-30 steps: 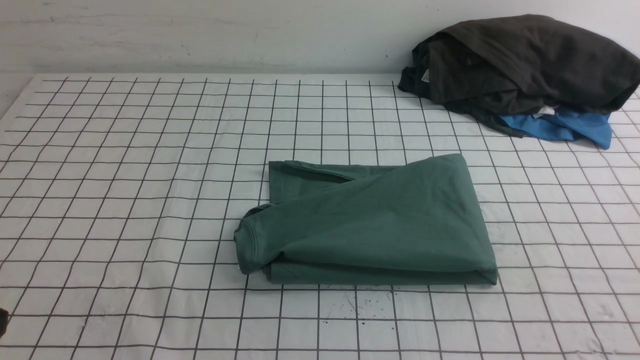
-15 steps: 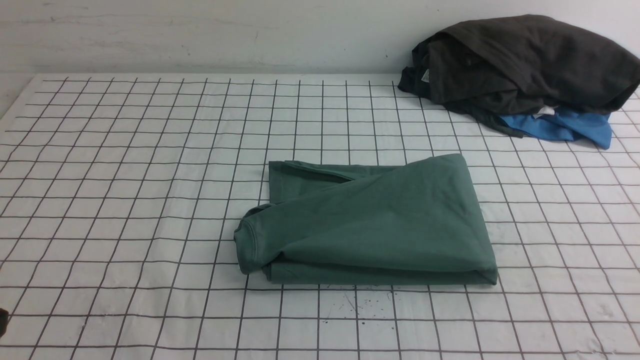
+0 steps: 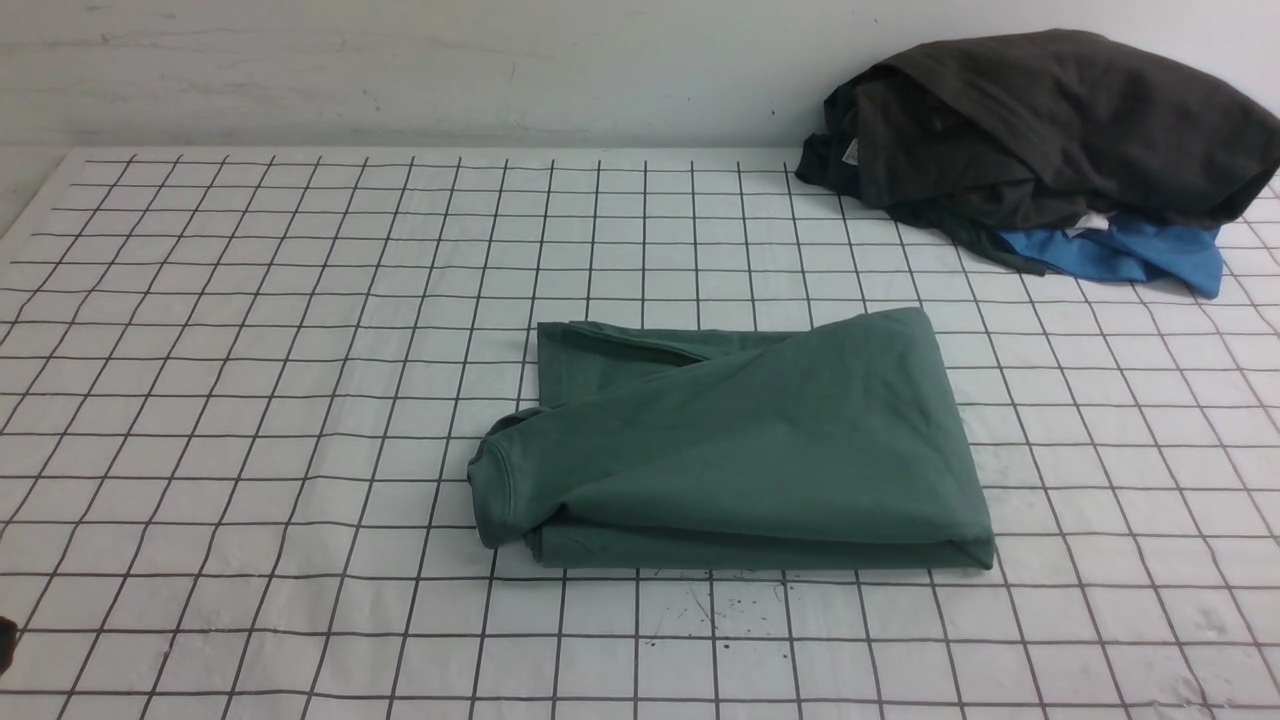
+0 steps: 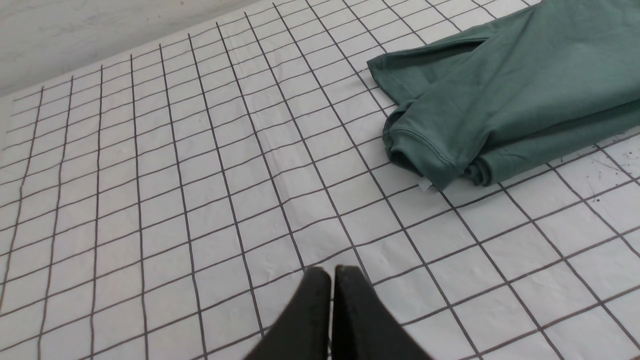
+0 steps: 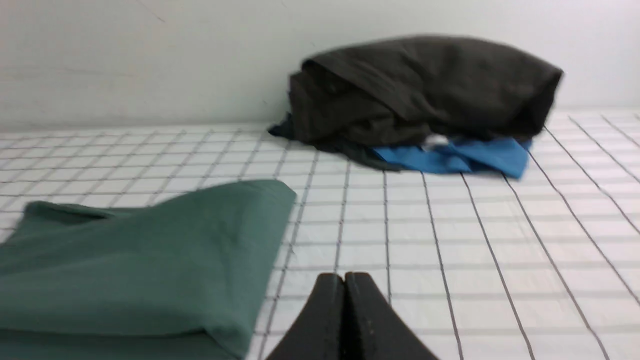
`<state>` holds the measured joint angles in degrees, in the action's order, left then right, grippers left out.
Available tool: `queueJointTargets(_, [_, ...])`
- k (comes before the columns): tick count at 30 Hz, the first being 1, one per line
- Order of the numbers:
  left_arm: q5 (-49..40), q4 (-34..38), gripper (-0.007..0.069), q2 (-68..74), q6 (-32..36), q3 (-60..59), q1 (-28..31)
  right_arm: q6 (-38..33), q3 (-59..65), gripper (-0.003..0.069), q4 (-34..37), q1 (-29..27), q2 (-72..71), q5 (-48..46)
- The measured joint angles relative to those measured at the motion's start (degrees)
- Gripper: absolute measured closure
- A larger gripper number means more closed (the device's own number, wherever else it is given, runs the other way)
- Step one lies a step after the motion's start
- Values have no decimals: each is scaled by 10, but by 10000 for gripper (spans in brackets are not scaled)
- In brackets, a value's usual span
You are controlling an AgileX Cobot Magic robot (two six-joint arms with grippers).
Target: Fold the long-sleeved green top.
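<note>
The green long-sleeved top (image 3: 740, 450) lies folded into a compact rectangle near the middle of the gridded table, its ribbed collar at the left end. It also shows in the left wrist view (image 4: 505, 95) and the right wrist view (image 5: 135, 270). Its sleeves and logo are hidden inside the fold. My left gripper (image 4: 332, 272) is shut and empty, held over bare table well to the left of the top. My right gripper (image 5: 345, 277) is shut and empty, held up in the air, nearer me than the top. Neither gripper shows in the front view.
A heap of dark grey-black garments (image 3: 1040, 130) lies on a bright blue garment (image 3: 1130, 255) at the table's far right, against the wall. The white grid-lined tablecloth (image 3: 250, 330) covers the table. Ink specks (image 3: 725, 605) mark the cloth in front of the top.
</note>
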<state>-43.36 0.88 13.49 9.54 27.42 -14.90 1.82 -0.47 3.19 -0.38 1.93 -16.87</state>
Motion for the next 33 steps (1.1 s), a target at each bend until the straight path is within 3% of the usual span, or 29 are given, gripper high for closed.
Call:
queueJointTargets(5, [0,0,631,0,0,0,0,50,19,673,-45,-11,-24,-31])
queueJointTargets(33, [0,0,631,0,0,0,0,51,19,673,-45,-11,-25,-38])
